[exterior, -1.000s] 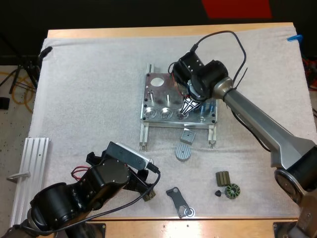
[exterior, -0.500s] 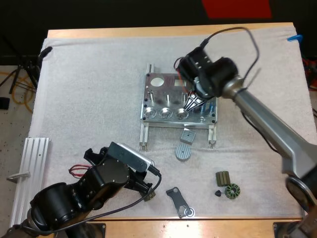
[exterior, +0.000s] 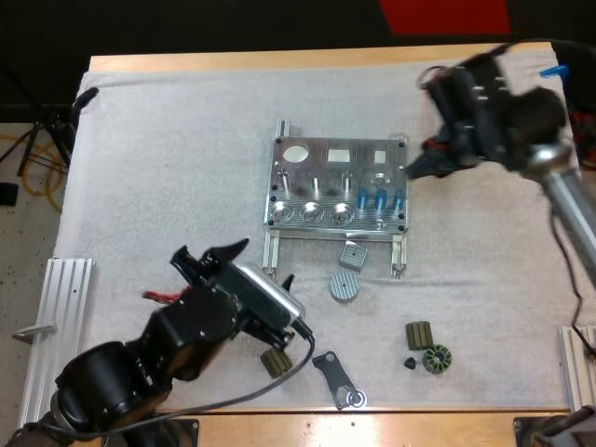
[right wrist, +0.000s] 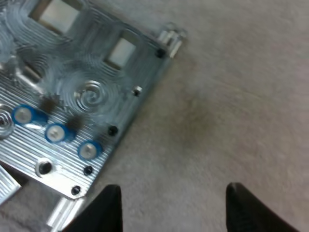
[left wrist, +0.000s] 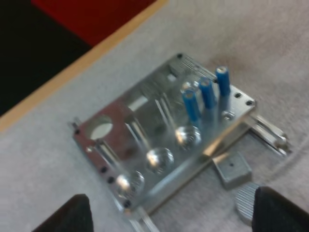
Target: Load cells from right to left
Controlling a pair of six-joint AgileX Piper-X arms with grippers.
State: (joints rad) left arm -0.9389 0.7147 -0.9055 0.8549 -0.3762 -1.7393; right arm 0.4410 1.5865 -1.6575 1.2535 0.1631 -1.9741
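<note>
The metal fixture [exterior: 317, 172] lies mid-mat, with three blue cylinders [exterior: 380, 197] standing upright in a row near its right front corner. My right gripper [exterior: 416, 169] hovers just off the fixture's right edge. In the right wrist view it [right wrist: 174, 193] is open over bare mat, beside the fixture [right wrist: 96, 72] and the cylinder tops [right wrist: 56, 131]. My left gripper [exterior: 209, 253] is open in front of the fixture, on the left. In the left wrist view it [left wrist: 170, 195] faces the fixture [left wrist: 140, 130] and cylinders [left wrist: 207, 92], holding nothing.
A grey square block [exterior: 352, 253] and a ribbed round disc [exterior: 343, 286] lie in front of the fixture. Nearer the front edge are a dark bracket [exterior: 335, 377], a small olive part [exterior: 276, 361], an olive block [exterior: 419, 333] and a toothed ring [exterior: 436, 358]. An aluminium rail [exterior: 56, 317] lies at the left.
My right gripper has pulled off the fixture, up and to the right, and three blue cylinders now stand uncovered. My left gripper has lifted and swung toward the fixture.
</note>
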